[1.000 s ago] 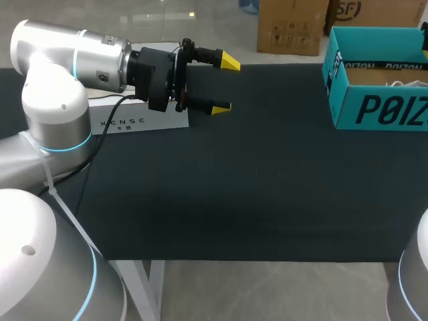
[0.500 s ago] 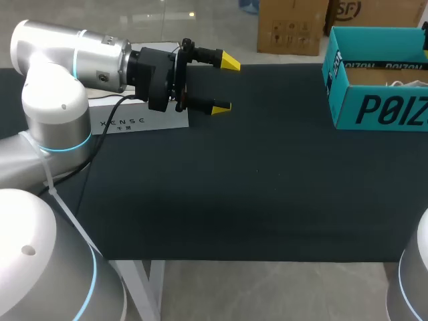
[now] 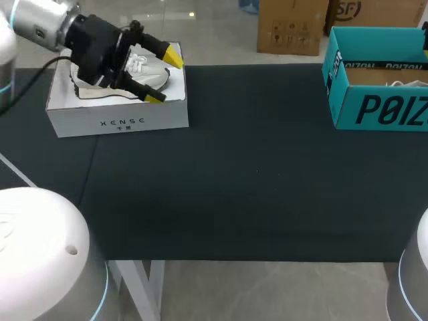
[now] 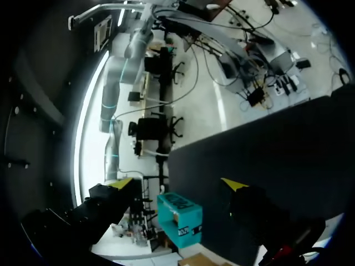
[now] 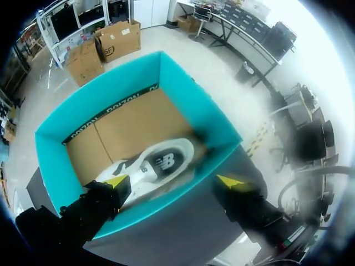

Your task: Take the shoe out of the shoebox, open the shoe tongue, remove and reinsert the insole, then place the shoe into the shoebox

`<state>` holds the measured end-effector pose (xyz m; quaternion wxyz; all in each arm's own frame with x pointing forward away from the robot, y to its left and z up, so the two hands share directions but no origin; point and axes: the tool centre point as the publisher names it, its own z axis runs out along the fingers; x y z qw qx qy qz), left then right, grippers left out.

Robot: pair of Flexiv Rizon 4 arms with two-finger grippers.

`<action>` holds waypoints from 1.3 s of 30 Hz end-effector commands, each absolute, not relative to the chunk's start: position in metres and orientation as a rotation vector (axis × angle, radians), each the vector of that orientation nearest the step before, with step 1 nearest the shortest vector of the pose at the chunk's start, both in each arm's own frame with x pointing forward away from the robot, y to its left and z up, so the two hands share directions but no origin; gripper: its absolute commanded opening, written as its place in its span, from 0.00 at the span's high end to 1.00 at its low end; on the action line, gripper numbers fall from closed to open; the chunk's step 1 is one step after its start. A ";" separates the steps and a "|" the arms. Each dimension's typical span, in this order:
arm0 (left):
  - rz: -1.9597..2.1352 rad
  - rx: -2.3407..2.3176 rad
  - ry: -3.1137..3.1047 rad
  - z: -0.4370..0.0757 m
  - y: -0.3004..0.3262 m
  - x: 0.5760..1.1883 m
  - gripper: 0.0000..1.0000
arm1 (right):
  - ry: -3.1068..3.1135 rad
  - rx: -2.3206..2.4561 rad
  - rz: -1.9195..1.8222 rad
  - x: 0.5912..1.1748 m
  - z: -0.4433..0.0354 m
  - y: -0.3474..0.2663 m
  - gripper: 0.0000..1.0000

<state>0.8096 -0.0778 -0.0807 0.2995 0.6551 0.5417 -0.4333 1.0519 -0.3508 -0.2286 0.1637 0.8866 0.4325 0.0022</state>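
Observation:
A teal shoebox (image 3: 374, 107) stands open at the table's far right. In the right wrist view a white shoe (image 5: 150, 169) with a dark insole lies inside the teal shoebox (image 5: 199, 105). My right gripper (image 5: 173, 181) hangs open above that shoe, touching nothing. At the far left a white shoebox (image 3: 117, 120) holds another white shoe (image 3: 144, 70). My left gripper (image 3: 164, 77) hovers open over the white box's right end, its fingers pointing right. Ahead of the left gripper (image 4: 176, 183), the left wrist view shows the teal shoebox (image 4: 178, 219) far off across the table.
The black table top (image 3: 254, 174) stretches bare between the two boxes. My left arm's base (image 3: 40, 254) fills the near left corner and my right arm's base (image 3: 414, 274) shows at the near right edge.
My left arm has swung back and to the left, from in front of the white box to above it, uncovering the shoe inside. Its gripper stays open.

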 end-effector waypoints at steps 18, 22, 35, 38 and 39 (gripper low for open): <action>-0.808 2.271 1.728 -0.101 0.015 0.839 0.00 | 1.232 2.528 0.006 1.052 -0.228 -0.351 0.00; -0.713 2.303 1.816 -0.114 0.022 0.846 0.00 | 1.232 2.528 0.006 1.052 -0.228 -0.351 0.00; -0.556 2.265 1.865 -0.120 0.027 0.852 0.00 | 1.232 2.528 0.006 1.052 -0.228 -0.351 0.00; -0.556 2.265 1.865 -0.120 0.027 0.852 0.00 | 1.232 2.528 0.006 1.052 -0.228 -0.351 0.00; -0.556 2.265 1.865 -0.120 0.027 0.852 0.00 | 1.232 2.528 0.006 1.052 -0.228 -0.351 0.00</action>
